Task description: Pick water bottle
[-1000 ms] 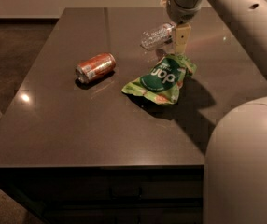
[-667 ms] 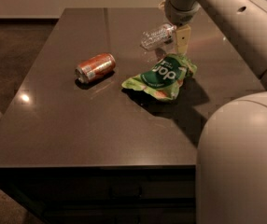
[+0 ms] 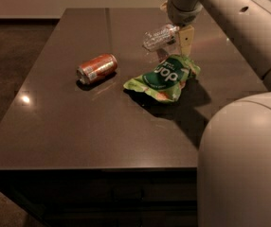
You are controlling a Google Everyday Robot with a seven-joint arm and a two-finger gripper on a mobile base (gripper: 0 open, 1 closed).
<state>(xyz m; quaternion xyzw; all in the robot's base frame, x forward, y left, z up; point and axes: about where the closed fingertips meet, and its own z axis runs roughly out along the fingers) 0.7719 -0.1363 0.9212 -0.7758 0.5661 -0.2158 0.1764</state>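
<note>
Above the far right of the dark brown table (image 3: 102,131), the pale two-finger gripper (image 3: 179,41) is open beside the small clear ribbed plastic water bottle (image 3: 158,36) lying on its side, just beyond the green snack bag (image 3: 166,77); an orange-red metal soda can (image 3: 96,68) lies well left.

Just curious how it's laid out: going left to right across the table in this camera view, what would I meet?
Soda can → snack bag. The gripper, open beside the water bottle, sits over the bag's far edge, overlapping it, so neither is ranked.
</note>
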